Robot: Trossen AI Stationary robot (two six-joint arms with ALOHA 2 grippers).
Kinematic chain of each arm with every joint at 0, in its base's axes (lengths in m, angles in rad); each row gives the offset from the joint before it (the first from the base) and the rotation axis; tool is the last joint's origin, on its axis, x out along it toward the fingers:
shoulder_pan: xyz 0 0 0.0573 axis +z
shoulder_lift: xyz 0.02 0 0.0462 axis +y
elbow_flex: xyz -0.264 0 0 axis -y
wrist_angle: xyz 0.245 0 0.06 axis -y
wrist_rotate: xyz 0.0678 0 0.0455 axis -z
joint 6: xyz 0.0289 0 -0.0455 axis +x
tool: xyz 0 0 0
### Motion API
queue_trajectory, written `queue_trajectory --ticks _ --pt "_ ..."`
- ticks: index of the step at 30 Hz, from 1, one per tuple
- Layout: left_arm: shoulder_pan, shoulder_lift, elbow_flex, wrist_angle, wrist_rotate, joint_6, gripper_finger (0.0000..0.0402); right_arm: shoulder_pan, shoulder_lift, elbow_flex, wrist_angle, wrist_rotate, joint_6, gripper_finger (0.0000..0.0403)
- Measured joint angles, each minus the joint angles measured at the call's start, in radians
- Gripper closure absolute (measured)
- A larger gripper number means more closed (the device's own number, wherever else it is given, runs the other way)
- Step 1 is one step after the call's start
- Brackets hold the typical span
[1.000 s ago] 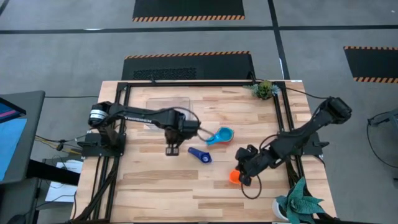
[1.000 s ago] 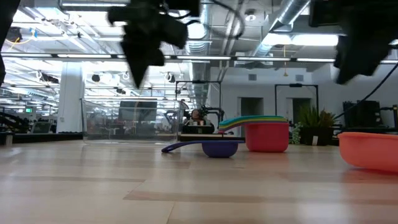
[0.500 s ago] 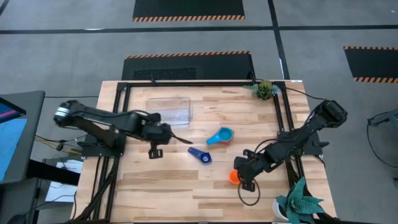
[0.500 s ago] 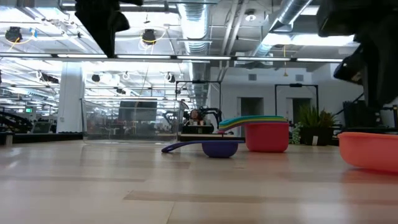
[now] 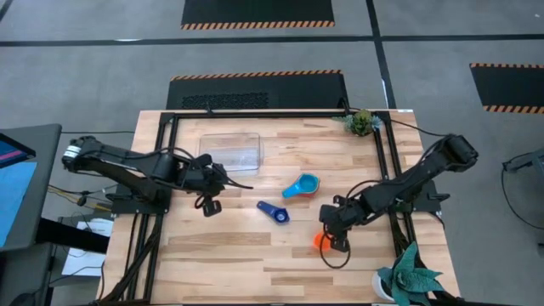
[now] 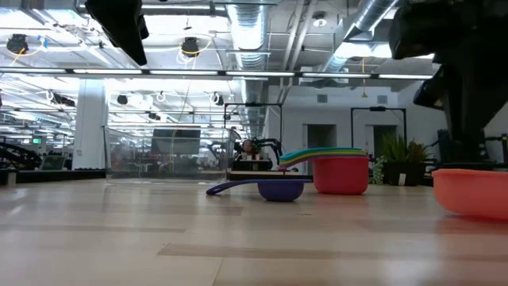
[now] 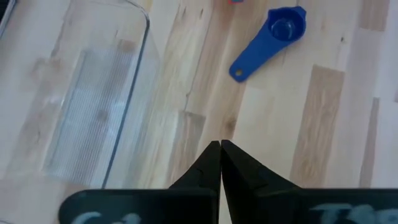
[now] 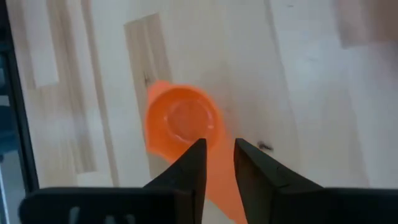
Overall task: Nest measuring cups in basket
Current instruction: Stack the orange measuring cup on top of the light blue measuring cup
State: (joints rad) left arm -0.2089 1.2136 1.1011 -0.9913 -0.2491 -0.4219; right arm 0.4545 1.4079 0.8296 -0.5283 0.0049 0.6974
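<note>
The orange cup sits upright on the table right of the middle, toward the near side, and also shows in the right wrist view and low view. My right gripper is open above it, one finger on each side of its handle. A stack of cups, light blue on top and red at the bottom, stands mid-table. The dark blue cup lies beside it. The clear basket holds no cups. My left gripper is shut, near the basket. My right gripper comes from above, pointing down, with its fingers on either side of the orange cup's handle near the bowl. Whether they touch the handle I cannot tell. The cup rests on the table.
A small green plant stands at the far right corner and another plant at the near right corner. Bare wood lies along the near side of the table.
My left arm has drawn back from beside the cup stack toward the table's left edge, its gripper now near the basket's near corner. My right gripper has come down toward the orange cup. The cups have not moved.
</note>
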Motion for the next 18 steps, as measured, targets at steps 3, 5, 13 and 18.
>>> queue_trajectory --ticks 3,5,13,18 --pt "0.000 0.005 0.000 0.005 -0.002 0.000 0.0401 -0.010 -0.034 0.000 -0.038 0.018 0.002 0.0307" --pt "0.000 0.011 0.000 0.010 -0.002 0.001 0.0401 -0.013 -0.050 0.000 -0.052 0.025 0.008 0.0310" --pt "-0.001 0.015 0.000 0.015 -0.002 0.017 0.0401 -0.013 -0.087 -0.001 -0.048 0.025 0.009 0.0311" --pt "-0.001 0.015 0.000 0.015 -0.002 0.017 0.0401 -0.012 -0.103 -0.001 -0.044 0.027 0.012 0.0311"
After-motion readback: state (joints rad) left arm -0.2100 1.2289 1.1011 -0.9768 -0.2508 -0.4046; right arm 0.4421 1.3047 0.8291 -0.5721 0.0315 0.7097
